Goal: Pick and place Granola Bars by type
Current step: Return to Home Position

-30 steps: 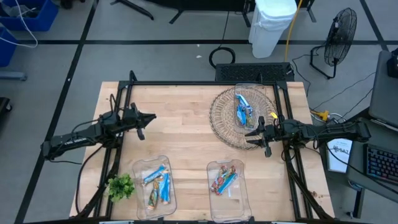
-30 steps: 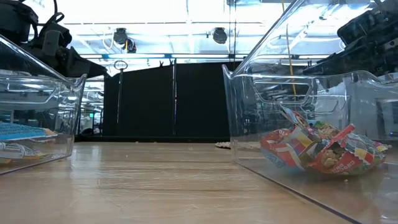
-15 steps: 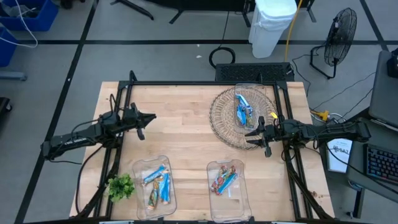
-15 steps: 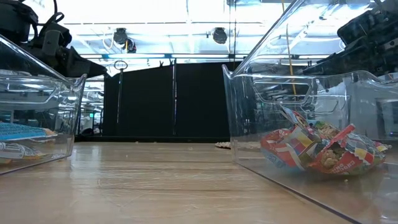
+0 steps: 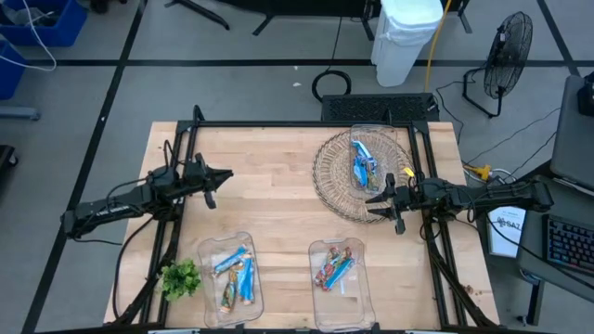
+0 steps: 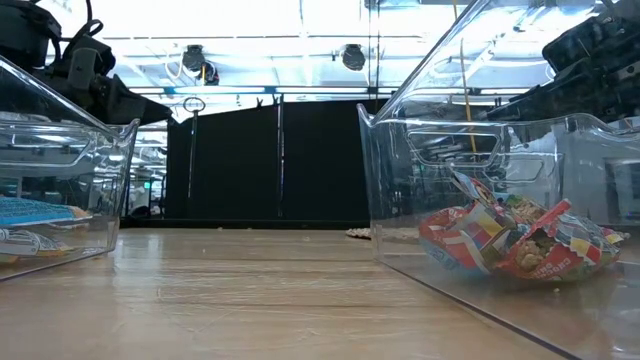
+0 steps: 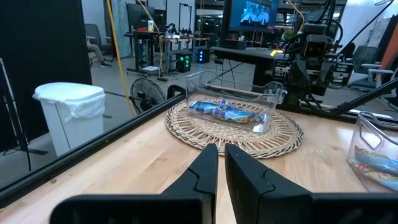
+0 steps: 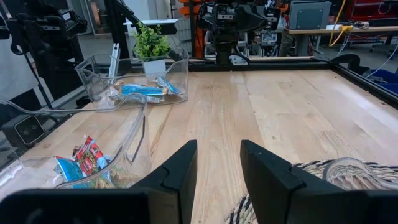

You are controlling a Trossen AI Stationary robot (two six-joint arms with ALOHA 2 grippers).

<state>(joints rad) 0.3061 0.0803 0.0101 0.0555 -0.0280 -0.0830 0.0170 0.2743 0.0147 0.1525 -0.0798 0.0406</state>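
Note:
Blue granola bars point(image 5: 362, 163) lie in a clear container on a round wicker mat point(image 5: 336, 186), also visible in the left wrist view as blue bars point(image 7: 227, 112). More blue bars point(image 5: 236, 270) lie in the near left clear bin. Multicoloured bars point(image 5: 332, 268) lie in the near right bin, and the low view shows them as a heap point(image 6: 510, 240). My left gripper point(image 5: 225, 174) hovers shut over the bare table's left half, pointing right. My right gripper point(image 5: 373, 206) is open at the mat's near right rim, pointing left, touching nothing.
A green leafy sprig point(image 5: 181, 276) stands at the near left corner beside the left bin point(image 5: 209, 255). The right bin point(image 5: 357, 288) sits near the table's near edge. Bare wood point(image 5: 269, 195) lies between the two grippers. A black frame point(image 5: 278, 124) runs along the table's edges.

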